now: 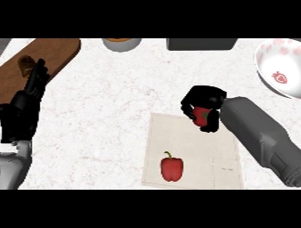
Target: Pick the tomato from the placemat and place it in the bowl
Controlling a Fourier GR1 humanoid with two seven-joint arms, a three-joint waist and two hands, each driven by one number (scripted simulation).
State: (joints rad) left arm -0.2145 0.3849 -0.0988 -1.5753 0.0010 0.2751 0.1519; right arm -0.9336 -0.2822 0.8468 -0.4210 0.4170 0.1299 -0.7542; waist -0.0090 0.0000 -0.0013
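Curling round the tomato, the right hand is showing just right of the frame's centre, its black fingers and thumb wrapping the red fruit so that only part of it is peeking out. Hand and tomato are sitting at the upper edge of the placemat, a pale rectangle lying in the lower middle of the frame. Its grey forearm is running down to the lower right corner. A red bell pepper is lying on the placemat's lower left part, stem pointing up the frame, well apart from the held tomato.

At the upper right edge, the bowl, white with red markings inside, is standing partly cut off by the frame, apart from the right hand.

At the left side of the frame, the left hand is resting with fingers straight and pointing upward, overlapping the lower end of a brown wooden cutting board in the upper left. A small brown object on that board is too unclear to name
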